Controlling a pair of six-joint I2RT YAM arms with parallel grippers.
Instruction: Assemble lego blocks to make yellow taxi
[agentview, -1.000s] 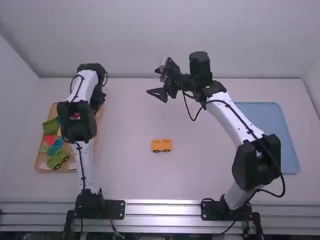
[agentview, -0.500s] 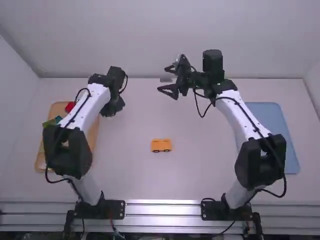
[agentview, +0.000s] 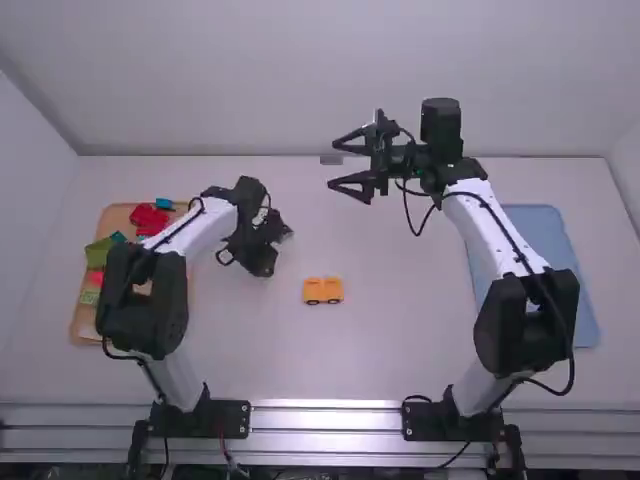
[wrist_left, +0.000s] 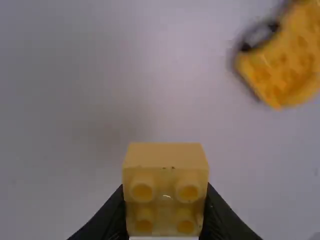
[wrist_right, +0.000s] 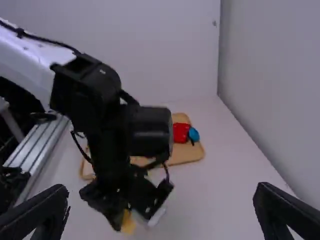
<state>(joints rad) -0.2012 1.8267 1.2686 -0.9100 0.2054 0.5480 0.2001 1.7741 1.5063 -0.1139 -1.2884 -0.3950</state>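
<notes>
Near the middle of the surface (agentview: 400, 345), the wheeled yellow chassis (agentview: 323, 290) sits studs up, so I take it as the base the rest of the taxi should go on. Off toward its ten o'clock, and close by, I have the left end effector (wrist_left: 165, 202) pinching a yellow four-stud brick (wrist_left: 166, 156) by two opposite sides. That grip makes sense to me: the studs face my wrist camera, so the underside should be free to press down onto the chassis. The two don't line up, though; in the wrist view the chassis lies skewed to the brick, and I judge I'll need some wrist rotation as well as travel toward four o'clock before lowering. If I press while they're crooked, the brick could ride up on the studs or slip in the pinch, and the wheels might let the chassis roll. The right end effector (agentview: 333, 164) is at the chassis's twelve o'clock, well apart from it, spread wide with nothing between its tips; parked there, I'd say, it leaves room for the left to work yet could come in to steady the base. Spare red blocks (agentview: 148, 217) lie in the wooden tray (agentview: 118, 215) toward nine o'clock, out of the building spot.
</notes>
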